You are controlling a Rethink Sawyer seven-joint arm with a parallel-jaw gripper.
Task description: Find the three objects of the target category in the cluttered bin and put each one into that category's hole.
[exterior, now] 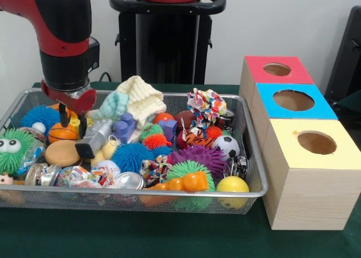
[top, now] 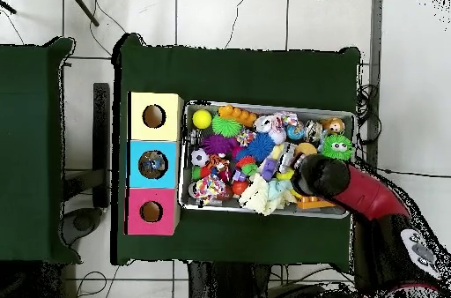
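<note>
The cluttered bin (exterior: 169, 197), a shallow wire-mesh basket, fills the left and centre of the front view on the green table (exterior: 130, 235). At its nine o'clock edge sits a green fuzzy toy with googly eyes (exterior: 14, 150); toward ten o'clock lies a blue spiky ball (exterior: 38, 116). The arm drops in from eleven o'clock, its gripper (exterior: 72, 118) hanging low over a small basketball (exterior: 61, 132); its pincer stands wide open. At twelve o'clock lies a cream knitted cloth (exterior: 144, 97). A soccer ball (exterior: 227, 146) and a yellow ball (exterior: 232, 185) sit near the four o'clock corner. Outside at three o'clock stand the red box (exterior: 276, 70), blue box (exterior: 293, 101) and yellow box (exterior: 316, 142), each holed on top.
</note>
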